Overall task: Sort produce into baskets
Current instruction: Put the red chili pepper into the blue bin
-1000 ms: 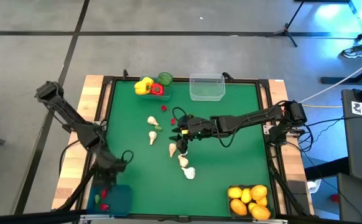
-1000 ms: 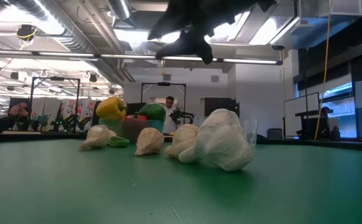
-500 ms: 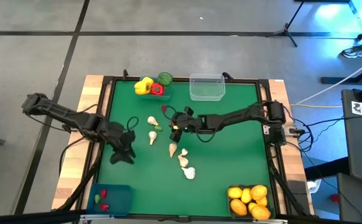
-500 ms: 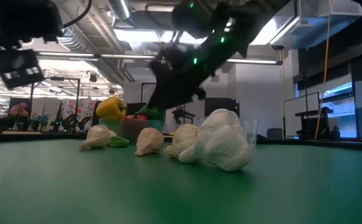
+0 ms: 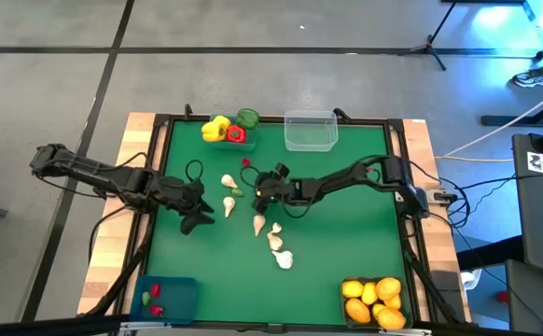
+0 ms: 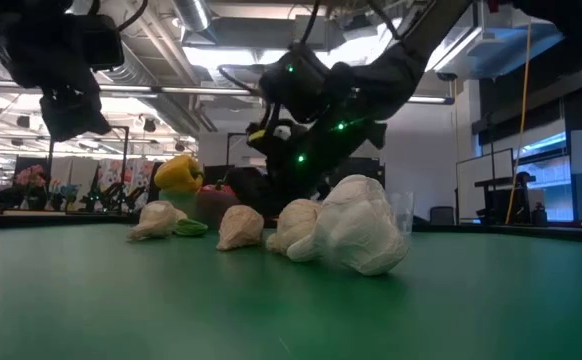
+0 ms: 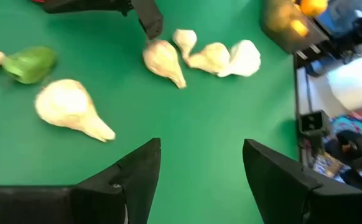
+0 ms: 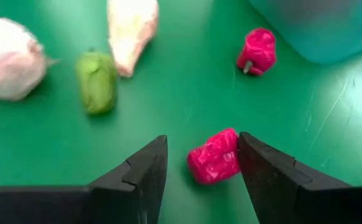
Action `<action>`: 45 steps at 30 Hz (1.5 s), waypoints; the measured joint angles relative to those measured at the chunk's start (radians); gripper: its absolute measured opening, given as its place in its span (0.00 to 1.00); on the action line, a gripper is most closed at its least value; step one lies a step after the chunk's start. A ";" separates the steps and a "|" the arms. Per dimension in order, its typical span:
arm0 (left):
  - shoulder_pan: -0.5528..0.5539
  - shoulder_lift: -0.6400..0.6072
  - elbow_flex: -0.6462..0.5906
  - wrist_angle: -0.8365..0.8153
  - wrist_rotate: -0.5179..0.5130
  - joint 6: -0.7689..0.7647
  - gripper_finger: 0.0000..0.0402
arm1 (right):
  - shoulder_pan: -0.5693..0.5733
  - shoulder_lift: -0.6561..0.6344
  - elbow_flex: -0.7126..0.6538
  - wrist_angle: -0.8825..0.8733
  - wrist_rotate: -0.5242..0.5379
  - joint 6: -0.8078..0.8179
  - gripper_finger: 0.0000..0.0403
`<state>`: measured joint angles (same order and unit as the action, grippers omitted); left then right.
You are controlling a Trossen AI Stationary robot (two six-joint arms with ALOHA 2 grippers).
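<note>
Right gripper [image 8: 203, 163] low over mat, fingers spread, small red piece [image 8: 214, 157] lying between them, not pinched. Second red piece [image 8: 257, 51] beyond, nearer teal basket [image 8: 318, 28]. Green piece [image 8: 96, 81] and garlic bulb [image 8: 131, 28] beside. Left gripper [image 7: 199, 168] spread, empty, near another garlic bulb [image 7: 72, 109].

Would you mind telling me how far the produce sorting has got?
Done: citrus fills the grey bin; small pieces sit in the blue bin; peppers are in the teal one. In hand: open right gripper brackets a red piece. Left: six garlic bulbs; clear bin empty.
</note>
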<state>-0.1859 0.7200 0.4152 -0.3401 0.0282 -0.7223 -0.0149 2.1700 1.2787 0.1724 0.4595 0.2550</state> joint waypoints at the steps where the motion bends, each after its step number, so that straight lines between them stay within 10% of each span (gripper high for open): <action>1: 0.000 0.000 0.000 0.000 -0.012 0.000 0.55 | -0.005 0.007 0.002 0.000 -0.009 0.023 0.48; 20: 0.000 0.000 0.000 0.018 -0.146 -0.041 0.56 | -0.005 0.007 0.000 -0.011 -0.096 0.140 0.11; 35: 0.000 -0.123 0.000 0.099 -0.146 -0.005 0.56 | 0.086 -0.120 -0.003 0.291 -0.269 0.142 0.13; 45: 0.000 -0.341 0.000 0.198 -0.174 0.018 0.56 | 0.222 -0.102 0.069 0.297 -0.192 0.131 0.14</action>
<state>-0.1860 0.3788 0.4152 -0.1420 -0.1461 -0.7039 0.2070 2.0680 1.3479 0.4696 0.2680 0.3857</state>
